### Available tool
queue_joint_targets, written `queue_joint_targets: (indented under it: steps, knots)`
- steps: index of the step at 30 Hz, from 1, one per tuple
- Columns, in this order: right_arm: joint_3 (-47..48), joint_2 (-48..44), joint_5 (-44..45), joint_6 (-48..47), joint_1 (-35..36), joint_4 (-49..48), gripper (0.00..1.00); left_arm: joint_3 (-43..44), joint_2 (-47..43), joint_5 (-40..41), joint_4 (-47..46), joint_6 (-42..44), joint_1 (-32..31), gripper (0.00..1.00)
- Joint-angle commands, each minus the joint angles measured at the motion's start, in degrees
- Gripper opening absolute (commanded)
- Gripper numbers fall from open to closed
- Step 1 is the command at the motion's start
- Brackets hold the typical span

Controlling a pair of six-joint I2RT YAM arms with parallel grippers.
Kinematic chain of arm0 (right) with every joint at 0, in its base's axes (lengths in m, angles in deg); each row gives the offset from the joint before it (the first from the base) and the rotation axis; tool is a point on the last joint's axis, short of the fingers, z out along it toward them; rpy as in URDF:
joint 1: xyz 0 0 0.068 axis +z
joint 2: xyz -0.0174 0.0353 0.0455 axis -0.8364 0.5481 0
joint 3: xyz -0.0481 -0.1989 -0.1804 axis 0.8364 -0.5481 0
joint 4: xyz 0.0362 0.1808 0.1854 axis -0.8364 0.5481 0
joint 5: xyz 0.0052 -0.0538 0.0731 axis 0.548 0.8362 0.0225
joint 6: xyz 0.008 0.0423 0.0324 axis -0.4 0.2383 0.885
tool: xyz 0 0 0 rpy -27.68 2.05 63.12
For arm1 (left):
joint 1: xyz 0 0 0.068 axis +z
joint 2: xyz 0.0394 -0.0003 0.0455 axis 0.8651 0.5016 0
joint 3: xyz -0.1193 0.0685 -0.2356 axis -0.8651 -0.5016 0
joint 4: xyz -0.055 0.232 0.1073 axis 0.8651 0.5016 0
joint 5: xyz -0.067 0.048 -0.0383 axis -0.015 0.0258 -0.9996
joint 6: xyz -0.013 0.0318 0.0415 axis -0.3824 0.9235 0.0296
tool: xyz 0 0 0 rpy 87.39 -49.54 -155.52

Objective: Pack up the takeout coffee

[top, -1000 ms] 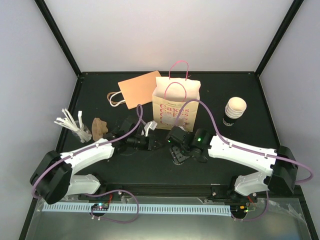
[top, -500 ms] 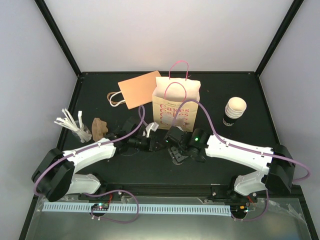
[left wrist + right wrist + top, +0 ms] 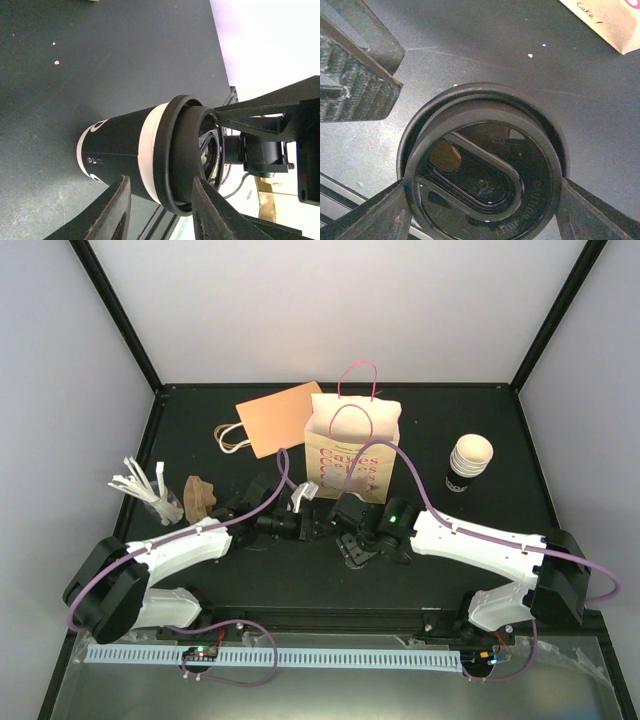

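Tools faced each other before the paper bag [image 3: 352,455], left tool [image 3: 316,523] and right tool [image 3: 346,526]; a cream ribbed cup [image 3: 468,462] stood right of the bag. Left wrist: left tool flanked a lidded dark cup [image 3: 120,145], grip unclear. Right wrist: right tool clenched its lid [image 3: 485,165]

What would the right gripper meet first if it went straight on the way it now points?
The black lid of the cup, between the jaws of the right gripper; depth unclear.

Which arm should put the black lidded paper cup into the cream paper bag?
Right: the right gripper grips the black lidded paper cup by its lid, and the cream paper bag stands just beyond it.
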Motion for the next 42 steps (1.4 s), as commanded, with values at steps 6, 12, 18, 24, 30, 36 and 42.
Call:
queue_joint_targets:
  steps: [6, 12, 18, 24, 30, 36, 42]
  knots:
    - [-5.2, 1.4, -2.9, -0.3, 0.4, -0.2, 0.76, 0.1, 0.3, -1.8, -3.7, -0.5, -0.9, 0.36]
    - [-6.6, 1.0, -3.3, -0.3, 0.6, -0.8, 0.75, 1.0, 3.7, -2.2, -4.3, -0.5, -1.4, 0.34]
    - [-6.4, 1.4, -3.4, -0.7, 0.9, -1.1, 0.75, 2.1, 6.2, -2.3, -4.7, -0.3, -2.2, 0.33]
    - [-6.4, 1.9, -4.0, -1.0, 1.0, -1.3, 0.75, 2.7, 7.8, -0.8, -3.0, 0.1, -2.6, 0.31]
    - [-6.8, 2.5, -4.6, -1.4, 1.0, -1.5, 0.74, 2.9, 10.7, 0.1, 0.3, 0.1, -3.0, 0.28]
    - [-7.3, 3.4, -6.5, -1.7, 1.1, -2.6, 0.74, -0.2, 12.8, 1.8, -0.1, -2.3, -4.6, 0.25]
    - [-7.7, 3.5, -7.5, -1.8, 1.1, -3.1, 0.74, -4.7, 15.8, -0.2, -9.0, -8.0, -5.8, 0.21]
